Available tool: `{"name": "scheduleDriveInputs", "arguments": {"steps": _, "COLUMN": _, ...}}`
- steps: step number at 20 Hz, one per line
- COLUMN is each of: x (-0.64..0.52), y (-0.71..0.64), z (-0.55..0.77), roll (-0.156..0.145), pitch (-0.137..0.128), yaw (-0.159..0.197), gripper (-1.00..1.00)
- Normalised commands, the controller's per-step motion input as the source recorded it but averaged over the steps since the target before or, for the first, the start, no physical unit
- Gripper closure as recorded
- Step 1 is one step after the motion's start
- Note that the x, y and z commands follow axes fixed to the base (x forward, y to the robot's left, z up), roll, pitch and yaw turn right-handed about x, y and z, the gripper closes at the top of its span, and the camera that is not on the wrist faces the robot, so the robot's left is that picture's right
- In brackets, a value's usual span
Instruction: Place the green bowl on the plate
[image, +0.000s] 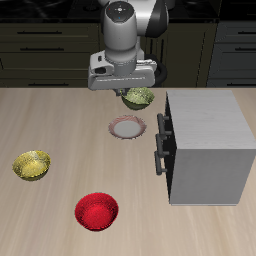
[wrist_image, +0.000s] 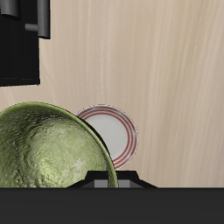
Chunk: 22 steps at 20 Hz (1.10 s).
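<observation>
Exterior view shows the two-finger gripper (image: 133, 88) in the upper centre of the frame, beneath the grey arm, with the small round olive-green bowl (image: 139, 97) tucked under it and clear of the table. Fingers appear to be pinching the bowl's rim; the contact itself is hidden by the gripper body. Just below the bowl in this frame, nearer the table's front edge, lies the small flat plate (image: 128, 127) with a pale centre and reddish-pink rim, flat on the light wooden table (image: 60, 120). Grey metal cabinet (image: 205, 146) stands just beside the plate. Yellow-gold bowl (image: 31, 165) and red bowl (image: 97, 211) sit well apart from the plate, toward the front edge.

Wrist view shows the green bowl (wrist_image: 48, 147) close to the camera, its mottled shiny surface overlapping part of the plate (wrist_image: 116, 136).
</observation>
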Motion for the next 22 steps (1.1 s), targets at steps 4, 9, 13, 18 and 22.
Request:
{"name": "scheduleDriveInputs", "arguments": {"steps": 4, "x": -0.01, "y": -0.04, "z": -0.12, "roll": -0.013, "pitch": -0.012, "yaw": 0.002, "gripper": 1.0}}
{"name": "scheduleDriveInputs", "arguments": {"steps": 9, "x": 0.02, "y": 0.02, "z": -0.2, "roll": -0.015, "pitch": 0.007, "yaw": -0.01, "gripper": 1.0}}
{"name": "scheduleDriveInputs", "arguments": {"steps": 13, "x": 0.0, "y": 0.02, "z": -0.28, "roll": -0.003, "pitch": 0.044, "yaw": -0.024, "gripper": 1.0}}
{"name": "scheduleDriveInputs", "arguments": {"steps": 18, "x": -0.01, "y": 0.03, "z": -0.25, "roll": 0.008, "pitch": 0.079, "yaw": -0.008, "gripper": 1.0}}
{"name": "scheduleDriveInputs", "arguments": {"steps": 22, "x": 0.03, "y": 0.04, "z": -0.05, "roll": -0.012, "pitch": -0.022, "yaw": 0.005, "gripper": 1.0}}
